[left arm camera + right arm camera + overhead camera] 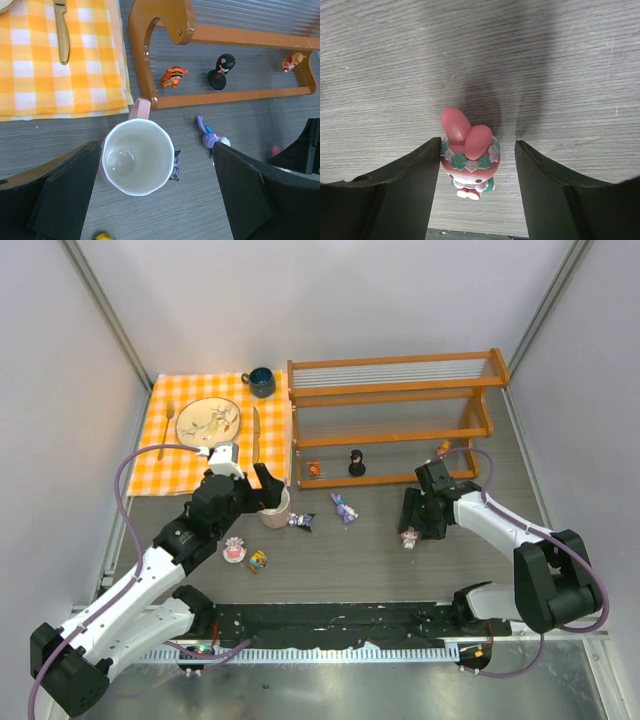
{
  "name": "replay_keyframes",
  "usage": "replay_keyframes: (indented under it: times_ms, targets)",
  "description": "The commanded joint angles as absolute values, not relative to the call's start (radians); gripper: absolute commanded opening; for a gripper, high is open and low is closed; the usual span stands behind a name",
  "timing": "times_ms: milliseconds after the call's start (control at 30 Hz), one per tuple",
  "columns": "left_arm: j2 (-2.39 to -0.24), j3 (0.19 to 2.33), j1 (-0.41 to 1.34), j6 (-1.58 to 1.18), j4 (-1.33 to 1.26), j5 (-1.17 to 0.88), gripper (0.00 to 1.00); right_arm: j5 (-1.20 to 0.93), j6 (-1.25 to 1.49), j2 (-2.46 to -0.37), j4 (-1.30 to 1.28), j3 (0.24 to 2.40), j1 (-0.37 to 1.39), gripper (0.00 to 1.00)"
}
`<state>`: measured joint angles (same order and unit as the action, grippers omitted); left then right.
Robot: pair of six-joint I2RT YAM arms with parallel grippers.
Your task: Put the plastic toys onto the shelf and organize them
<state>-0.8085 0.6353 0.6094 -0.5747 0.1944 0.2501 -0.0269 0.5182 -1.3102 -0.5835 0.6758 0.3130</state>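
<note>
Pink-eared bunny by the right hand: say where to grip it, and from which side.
Grip the bunny by its round head at the flower band, left and right, coming from above: that is its widest part, and the right hand straddles it.

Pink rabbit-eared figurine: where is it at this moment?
The pink figurine stands on the table, right side of the top view, in front of the right half of the shelf, between the open fingers of the right gripper.

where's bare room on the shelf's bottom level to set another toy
The widest gap lies between the black figure and the yellow toy at the right end of the shelf. The left end is crowded: the orange tiger stands close beside the black figure.
</note>
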Motion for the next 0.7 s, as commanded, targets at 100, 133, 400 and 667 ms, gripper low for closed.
replay_keyframes:
  times_ms: [100,133,400,667]
  targets:
    - [-0.796,0.627,0.615,-0.589,0.161,0.236,1.00,0.061,0.535,-1.341,-0.617,0.744,0.351,0.66]
    - [-0.796,0.627,0.615,-0.589,0.160,0.236,1.00,0.069,0.538,-1.348,-0.621,0.750,0.365,0.66]
    - [-0.793,0.624,0.615,-0.592,0.158,0.233,1.00,0.135,0.546,-1.400,-0.650,0.802,0.422,0.64]
    - [-0.793,0.618,0.615,-0.594,0.158,0.235,1.00,0.150,0.548,-1.410,-0.657,0.804,0.433,0.56]
